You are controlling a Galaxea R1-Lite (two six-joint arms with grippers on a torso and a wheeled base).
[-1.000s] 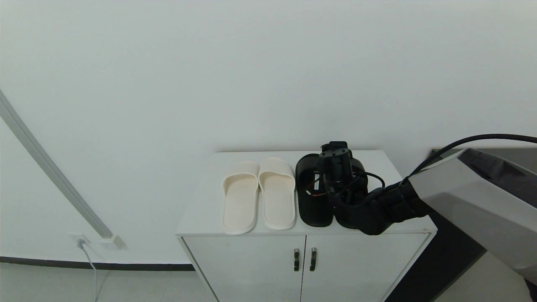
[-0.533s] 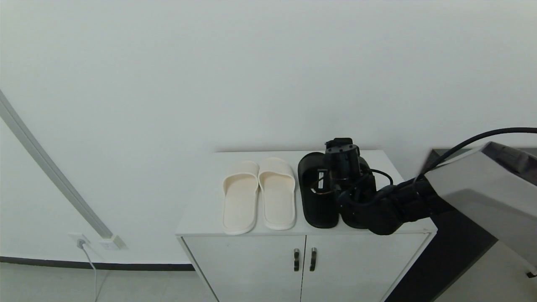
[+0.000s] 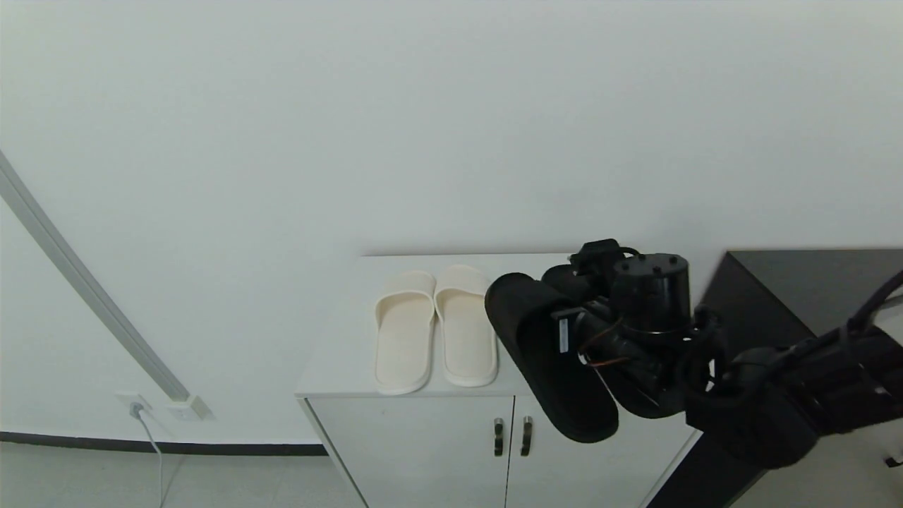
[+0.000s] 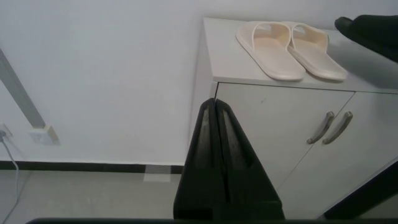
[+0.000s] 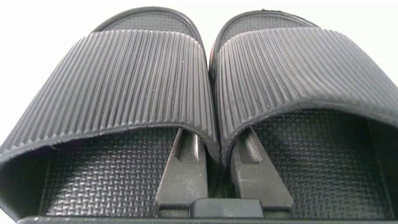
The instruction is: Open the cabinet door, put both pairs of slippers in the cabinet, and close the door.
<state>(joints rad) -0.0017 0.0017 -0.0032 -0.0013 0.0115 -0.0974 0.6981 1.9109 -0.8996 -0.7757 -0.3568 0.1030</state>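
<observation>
1. Plain white wall is taking up the whole background. A grey strip is running diagonally down it on the left, with grey floor showing at the bottom.
2. The white cabinet is standing against that wall. Both doors are sitting closed.
3. A dark surface is sitting just to the right of the cabinet.
4. The black slippers are hanging in the air by the right part of the cabinet, side by side. They're tilting so the heels are dipping down in front of the right door.
5. The right gripper is carrying them. In the right wrist view one finger is poking into each slipper under the ribbed strap, and the two fingers are pinching the inner edges together.
6. The cream slippers are lying flat on the cabinet top, left of the black pair. They're touching each other, with the heels sitting at the front edge.
7. The left gripper is hanging low in front of the cabinet's left corner, apart from it. Its fingers are pressing flat together with nothing between them.
8. The two door handles are sitting right next to each other where the doors are meeting.
9. A wall outlet is sitting low on the left with a cable dangling from it.
</observation>
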